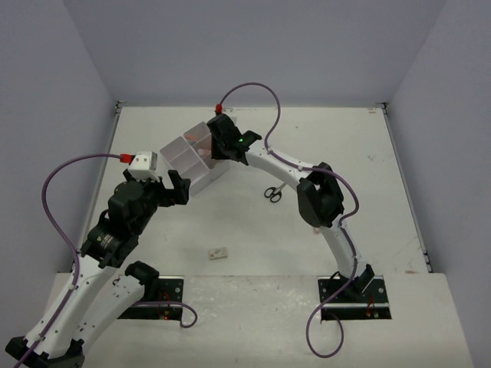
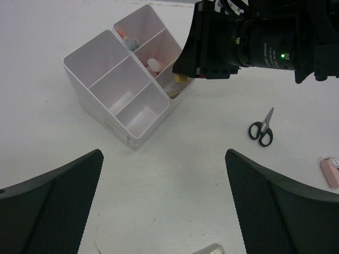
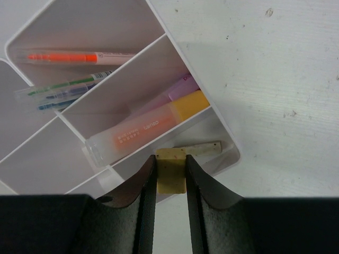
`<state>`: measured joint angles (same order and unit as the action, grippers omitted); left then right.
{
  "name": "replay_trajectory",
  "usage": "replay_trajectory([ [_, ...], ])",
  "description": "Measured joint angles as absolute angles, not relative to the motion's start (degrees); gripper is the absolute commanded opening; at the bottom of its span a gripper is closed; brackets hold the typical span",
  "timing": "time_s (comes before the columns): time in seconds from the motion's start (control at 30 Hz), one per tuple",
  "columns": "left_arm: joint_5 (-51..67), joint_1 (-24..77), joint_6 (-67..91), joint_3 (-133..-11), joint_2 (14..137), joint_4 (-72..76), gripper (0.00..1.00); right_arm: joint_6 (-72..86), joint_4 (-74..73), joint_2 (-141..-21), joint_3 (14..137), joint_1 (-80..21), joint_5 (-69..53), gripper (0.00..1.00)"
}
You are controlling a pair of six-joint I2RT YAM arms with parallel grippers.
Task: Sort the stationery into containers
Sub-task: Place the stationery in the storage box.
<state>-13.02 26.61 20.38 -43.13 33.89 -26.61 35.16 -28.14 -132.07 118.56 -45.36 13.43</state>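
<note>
Pinching blocky beige eraser (image 3: pixel 170 172)

Top: high, far; wrists: near, downward; bins (image 1: pixel 182 157) shared.

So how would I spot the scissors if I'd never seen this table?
Find the white block of bins mid-table. To its right, flat on the bare tabletop, lie the scissors. Only they have black loop handles and metal blades.
</note>
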Motion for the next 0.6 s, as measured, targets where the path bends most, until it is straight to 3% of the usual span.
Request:
replay_trajectory([
  [0.23,-12.97,26.63,20.38,-43.13,33.89,-26.61,1.0,34.47,-28.16,-133.88,119.31,-45.32,12.5,0.31],
  [0.47,-12.58,26.61,20.38,-43.13,33.89,-26.61,1.0,34.41,-26.91,-133.88,119.28,-45.32,12.0,0.5],
  [0.6,-12.49,26.62,20.37,-43.13,33.89,-26.61,1.0,34.28,-26.53,-133.88,119.15,-45.31,11.43,0.52],
])
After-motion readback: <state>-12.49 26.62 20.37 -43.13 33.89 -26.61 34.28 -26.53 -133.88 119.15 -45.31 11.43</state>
